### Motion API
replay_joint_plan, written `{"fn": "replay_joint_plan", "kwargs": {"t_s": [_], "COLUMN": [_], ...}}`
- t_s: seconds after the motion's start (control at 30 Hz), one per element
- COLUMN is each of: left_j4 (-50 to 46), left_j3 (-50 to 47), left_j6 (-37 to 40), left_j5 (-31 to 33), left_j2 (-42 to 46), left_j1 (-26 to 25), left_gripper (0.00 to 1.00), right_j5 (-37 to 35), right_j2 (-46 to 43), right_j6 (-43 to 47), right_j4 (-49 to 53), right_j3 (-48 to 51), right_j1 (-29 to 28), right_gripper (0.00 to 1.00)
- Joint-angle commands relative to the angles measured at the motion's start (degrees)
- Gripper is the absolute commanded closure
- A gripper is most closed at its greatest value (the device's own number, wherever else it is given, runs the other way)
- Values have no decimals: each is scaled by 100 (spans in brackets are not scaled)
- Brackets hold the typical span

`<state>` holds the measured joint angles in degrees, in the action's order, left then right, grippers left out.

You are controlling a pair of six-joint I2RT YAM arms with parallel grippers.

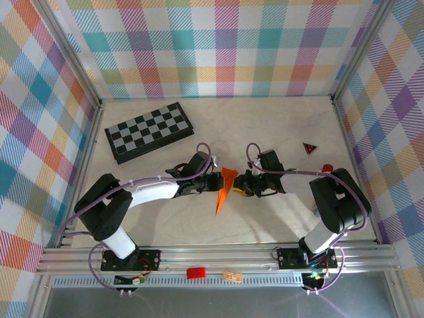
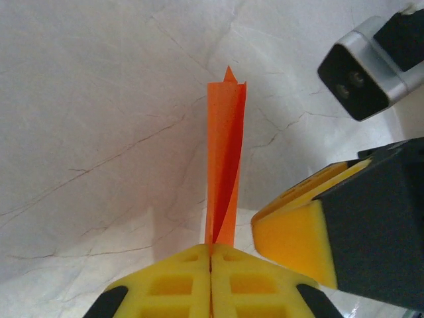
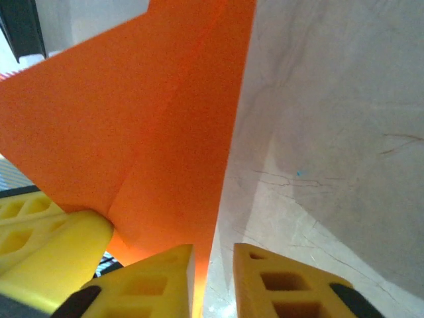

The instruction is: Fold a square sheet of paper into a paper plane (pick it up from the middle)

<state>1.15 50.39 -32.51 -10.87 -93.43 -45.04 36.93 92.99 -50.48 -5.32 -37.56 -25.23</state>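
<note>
The paper plane (image 1: 225,189) hung over the middle of the surface (image 1: 265,126), long side running 12 to 6 o'clock. The left fingers (image 2: 172,281) pinched it from 9 o'clock. The right fingers (image 3: 285,285), spread apart, sat right beside it at 3 o'clock.

We see a pale desk (image 1: 265,126) with thin, dark, crack-like veins. A black-and-grey checkerboard (image 1: 149,131) lies on its far left. On the right we find a small dark red triangle (image 1: 309,148), with a small red cylinder (image 1: 326,167) near it.
</note>
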Motion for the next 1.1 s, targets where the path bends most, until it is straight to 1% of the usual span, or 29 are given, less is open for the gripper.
{"fn": "replay_joint_plan", "kwargs": {"t_s": [0.0,0.23,0.27,0.33,0.43,0.47,0.53,0.6,0.67,0.8,0.9,1.07], "left_j4": [-61,-83,-112,-192,-324,-366,-510,-627,-674,-661,-686,-703], "left_j3": [223,363,379,423,409,399,413,437,458,479,496,459], "left_j6": [25,42,55,76,100,96,105,133,140,133,110,89], "left_j5": [-267,-457,-458,-428,-185,-97,120,313,371,402,436,494], "left_j2": [-189,-385,-403,-420,-359,-331,-252,-191,-174,-167,-153,-62], "left_j1": [-48,-50,-57,-57,-64,-63,-78,-110,-135,-188,-212,-245], "left_gripper": [89,87,87,89,91,91,93,93,93,93,93,93], "right_j5": [296,170,158,123,-59,-130,-230,-183,-104,-43,-203,-148], "right_j2": [230,301,294,239,-34,-149,-425,-590,-642,-427,-224,88], "right_j6": [48,125,134,137,61,43,53,73,112,196,188,260], "right_j4": [-222,-99,-64,-18,44,66,138,159,174,280,434,534], "right_j3": [-171,-117,-116,-98,14,52,104,92,52,-145,-257,-445], "right_j1": [-34,-37,-36,-34,-41,-34,-43,-42,-56,-169,-267,-402], "right_gripper": [80,81,80,75,74,70,61,55,52,50,50,51]}}
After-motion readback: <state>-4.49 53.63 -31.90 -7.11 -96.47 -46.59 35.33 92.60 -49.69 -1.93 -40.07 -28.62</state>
